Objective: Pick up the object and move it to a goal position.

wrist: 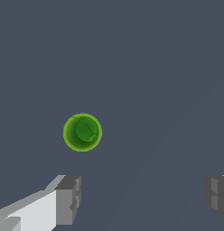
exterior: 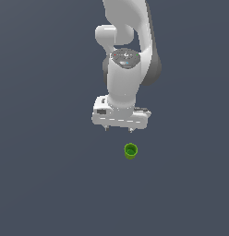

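One green hollow round cup [exterior: 130, 151] | white blocky hand [exterior: 118, 129] spread wide, holding nothing

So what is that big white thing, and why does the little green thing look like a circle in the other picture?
The white thing is a robot arm drawn by a computer. At its end is a pincer with two fingers for grabbing. One picture looks at the arm from outside. The other comes from a camera on the arm's wrist, looking straight down, so the tiny green cup shows as a ring with a hollow middle. The grey fingers stand wide apart, so the pincer is open and holds nothing. The cup sits alone on the dark floor, untouched.
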